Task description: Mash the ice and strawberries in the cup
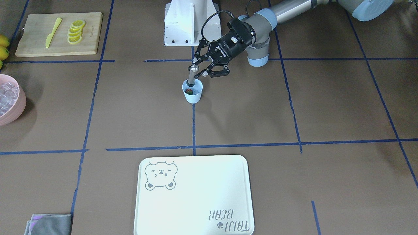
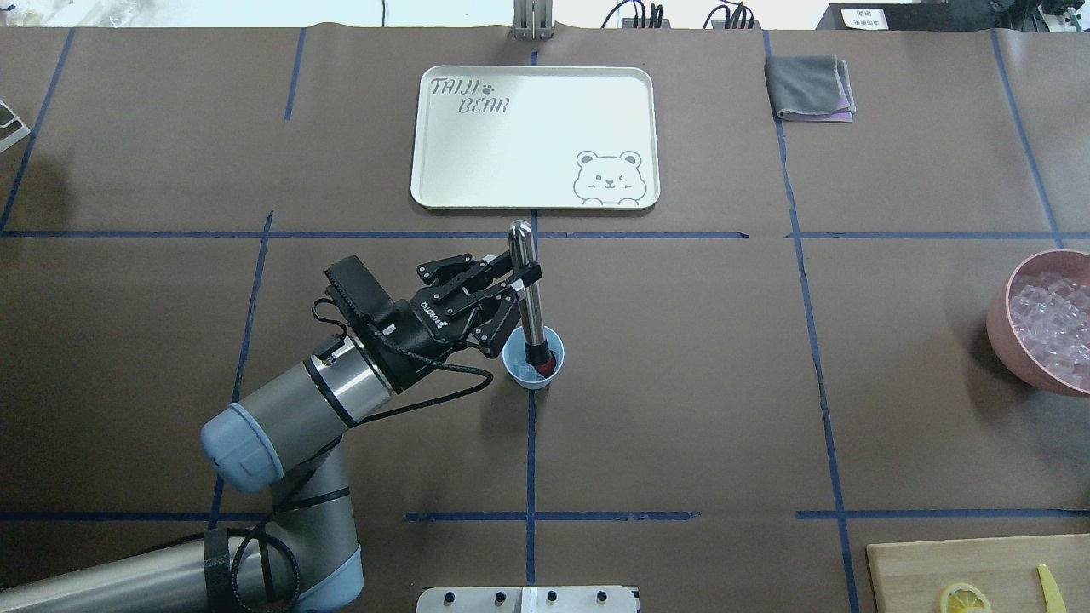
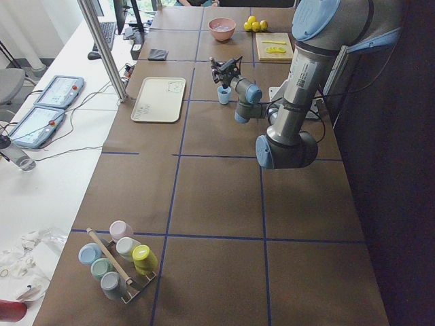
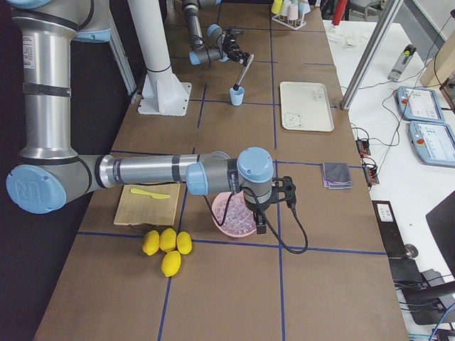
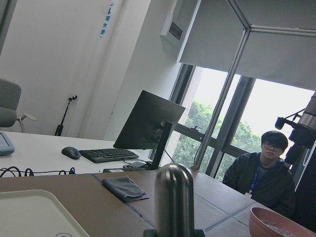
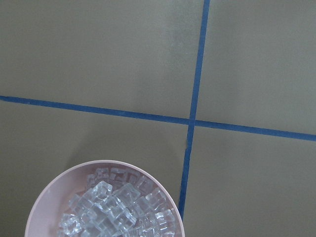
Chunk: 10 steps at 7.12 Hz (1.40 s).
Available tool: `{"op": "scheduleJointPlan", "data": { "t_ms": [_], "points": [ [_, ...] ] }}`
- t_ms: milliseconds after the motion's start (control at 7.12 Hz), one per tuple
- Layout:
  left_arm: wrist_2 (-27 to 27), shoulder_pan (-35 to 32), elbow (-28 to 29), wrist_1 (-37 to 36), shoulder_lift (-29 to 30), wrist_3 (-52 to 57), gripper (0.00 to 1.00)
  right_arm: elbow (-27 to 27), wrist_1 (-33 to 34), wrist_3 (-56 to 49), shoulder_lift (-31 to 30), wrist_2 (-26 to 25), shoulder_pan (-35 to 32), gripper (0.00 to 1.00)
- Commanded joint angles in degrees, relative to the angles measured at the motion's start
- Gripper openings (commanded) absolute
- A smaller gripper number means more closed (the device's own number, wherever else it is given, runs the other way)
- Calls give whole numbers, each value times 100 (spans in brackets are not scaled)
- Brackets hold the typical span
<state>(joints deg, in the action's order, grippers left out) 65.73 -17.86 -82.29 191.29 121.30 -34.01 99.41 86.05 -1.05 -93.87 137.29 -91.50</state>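
Cup point(image 2: 519, 372), light blue and plain, stands upright on the brown tabletop point(image 2: 681, 383) just beneath your left hand point(image 2: 521, 291). That hand is pinching a steel muddler point(image 2: 530, 317) partway up its shaft. The rod leans slightly, with its rounded top above the fingers and its lower end down inside the cup. One red strawberry point(image 1: 188, 91) lies at the bottom, touching or just beside the muddler tip.

Your right hand point(image 4: 260, 222) hangs well apart, far to the right of the left one, over a pink bowl point(image 6: 49, 192) heaped with ice point(image 6: 118, 212). Whether its fingers are spread or together cannot be told. Whether any ice is already in the cup is too small to tell.

The step in hand looks like mashing. Nothing steadies the cup, and it is probably light enough to tip. Press straight down along the cup's axis rather than sideways, keep the tip off the wall, and use short, gentle strokes. Lift only a little between presses, so the rod does not clear the rim.
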Motion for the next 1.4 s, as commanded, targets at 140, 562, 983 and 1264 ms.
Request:
{"op": "scheduleJointPlan", "data": {
  "t_ms": [140,562,983,1264],
  "points": [
    [-16,2,152,5,7,-9,0,-9,0,0,0,0,0,99],
    [-166,19,240,13,16,-36,0,-27,0,0,0,0,0,99],
    [-174,28,275,5,34,-36,0,-27,0,0,-9,0,0,99],
    [-174,46,327,13,34,-36,0,-27,0,0,-9,0,0,99]
  ]
}}
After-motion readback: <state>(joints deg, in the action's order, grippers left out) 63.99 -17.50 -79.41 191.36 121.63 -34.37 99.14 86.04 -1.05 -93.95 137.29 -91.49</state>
